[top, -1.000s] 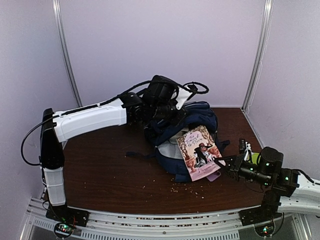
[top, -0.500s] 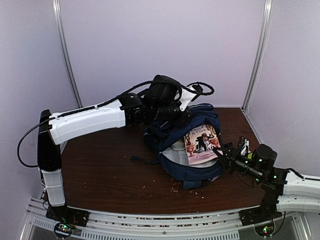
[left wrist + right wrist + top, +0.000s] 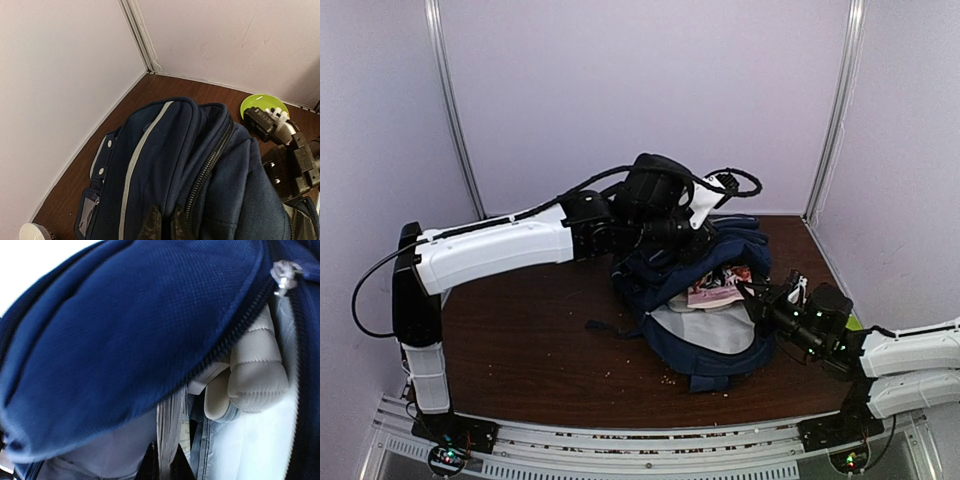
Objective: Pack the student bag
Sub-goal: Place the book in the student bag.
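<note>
The book (image 3: 715,293) has slid into the bag (image 3: 705,335) from six o'clock; right gripper (image 3: 162,465) clamps it, left gripper (image 3: 162,222) pinches the bag's fabric; pages may snag the zipper (image 3: 225,347).

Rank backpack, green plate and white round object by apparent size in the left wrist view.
1. backpack, nearest the camera.
2. green plate.
3. white round object, cropped by the frame, so unsure.

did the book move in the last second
Yes. The book has gone away from the table's near edge toward the back wall, now mostly tucked inside the student bag.
</note>
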You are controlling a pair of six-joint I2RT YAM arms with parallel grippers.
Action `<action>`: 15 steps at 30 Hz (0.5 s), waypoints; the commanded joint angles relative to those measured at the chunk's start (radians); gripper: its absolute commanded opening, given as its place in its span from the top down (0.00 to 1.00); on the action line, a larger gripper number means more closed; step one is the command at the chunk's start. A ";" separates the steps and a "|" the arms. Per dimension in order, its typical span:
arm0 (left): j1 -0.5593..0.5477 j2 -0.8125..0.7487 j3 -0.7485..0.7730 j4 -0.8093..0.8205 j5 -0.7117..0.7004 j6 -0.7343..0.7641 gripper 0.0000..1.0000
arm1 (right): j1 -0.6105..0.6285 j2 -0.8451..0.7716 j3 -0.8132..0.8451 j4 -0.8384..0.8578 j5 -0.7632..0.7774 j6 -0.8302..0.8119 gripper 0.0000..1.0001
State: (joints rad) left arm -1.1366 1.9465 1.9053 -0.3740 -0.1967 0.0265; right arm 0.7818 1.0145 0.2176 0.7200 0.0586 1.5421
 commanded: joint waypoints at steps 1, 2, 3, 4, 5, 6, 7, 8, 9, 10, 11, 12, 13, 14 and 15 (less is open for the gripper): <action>-0.024 -0.122 0.050 0.261 0.048 -0.022 1.00 | -0.006 0.110 0.062 0.173 0.016 0.034 1.00; -0.026 -0.126 0.046 0.263 0.051 -0.024 1.00 | -0.007 0.138 0.066 0.189 0.019 0.039 1.00; -0.026 -0.130 0.038 0.268 0.051 -0.026 1.00 | -0.007 0.162 0.071 0.203 0.024 0.045 1.00; -0.026 -0.133 0.031 0.272 0.051 -0.028 1.00 | -0.006 0.189 0.078 0.215 0.028 0.051 1.00; -0.026 -0.135 0.027 0.275 0.053 -0.027 1.00 | -0.007 0.216 0.085 0.225 0.029 0.061 1.00; -0.031 -0.136 0.024 0.275 0.040 -0.009 1.00 | -0.008 0.244 0.093 0.244 0.027 0.067 1.00; -0.036 -0.136 0.022 0.271 0.018 0.007 1.00 | -0.008 0.273 0.100 0.269 0.028 0.075 1.00; -0.039 -0.136 0.017 0.269 0.006 0.020 1.00 | -0.008 0.307 0.107 0.283 0.026 0.083 1.00; -0.040 -0.139 0.012 0.267 -0.004 0.031 1.00 | -0.009 0.334 0.118 0.296 0.019 0.090 1.00; -0.041 -0.142 0.007 0.263 -0.011 0.040 1.00 | -0.009 0.361 0.132 0.308 0.011 0.095 1.00; -0.042 -0.146 0.002 0.261 -0.016 0.049 1.00 | -0.011 0.384 0.145 0.314 -0.001 0.097 1.00; -0.043 -0.150 -0.004 0.259 -0.022 0.055 1.00 | -0.014 0.406 0.159 0.316 -0.014 0.098 1.00; -0.043 -0.155 -0.012 0.257 -0.026 0.062 1.00 | -0.018 0.425 0.170 0.318 -0.025 0.098 1.00; -0.043 -0.163 -0.022 0.257 -0.030 0.066 1.00 | -0.023 0.442 0.180 0.317 -0.032 0.096 1.00; -0.044 -0.171 -0.033 0.257 -0.028 0.069 1.00 | -0.027 0.455 0.189 0.314 -0.035 0.095 1.00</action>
State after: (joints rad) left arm -1.1576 1.9049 1.8641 -0.3683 -0.2218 0.0593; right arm 0.7727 1.4273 0.3508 0.9565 0.0559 1.6276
